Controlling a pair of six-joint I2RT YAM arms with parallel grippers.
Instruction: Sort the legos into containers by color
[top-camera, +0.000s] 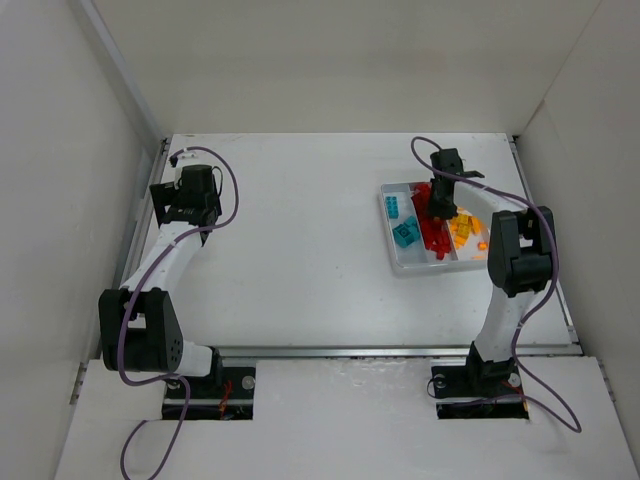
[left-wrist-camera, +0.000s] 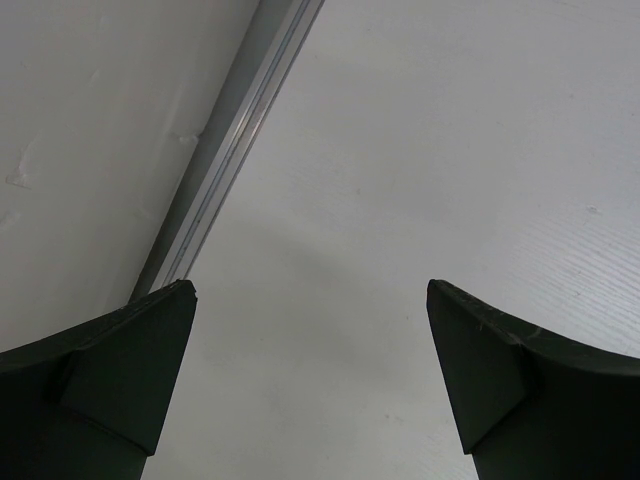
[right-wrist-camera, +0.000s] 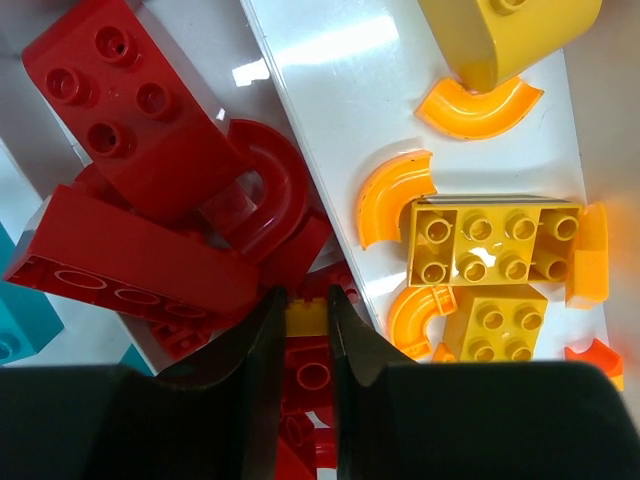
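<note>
The white tray (top-camera: 400, 262) sits at the right of the table. Teal bricks (top-camera: 404, 235) lie in its left compartment, red bricks (top-camera: 432, 236) in the middle one, yellow and orange pieces (top-camera: 464, 232) in the right one. My right gripper (top-camera: 440, 208) hangs over the middle compartment. In the right wrist view it (right-wrist-camera: 306, 305) is shut on a small yellow brick (right-wrist-camera: 306, 318) just above the red pile (right-wrist-camera: 130, 230). Yellow bricks (right-wrist-camera: 492, 240) and orange curved pieces (right-wrist-camera: 392, 195) lie to its right. My left gripper (left-wrist-camera: 310, 290) is open and empty over bare table at the far left (top-camera: 178, 205).
A metal rail (left-wrist-camera: 235, 140) runs along the table's left edge beside the left gripper. White enclosure walls (top-camera: 60, 150) stand at the left, back and right. The tray's divider (right-wrist-camera: 330, 110) separates the red and yellow compartments.
</note>
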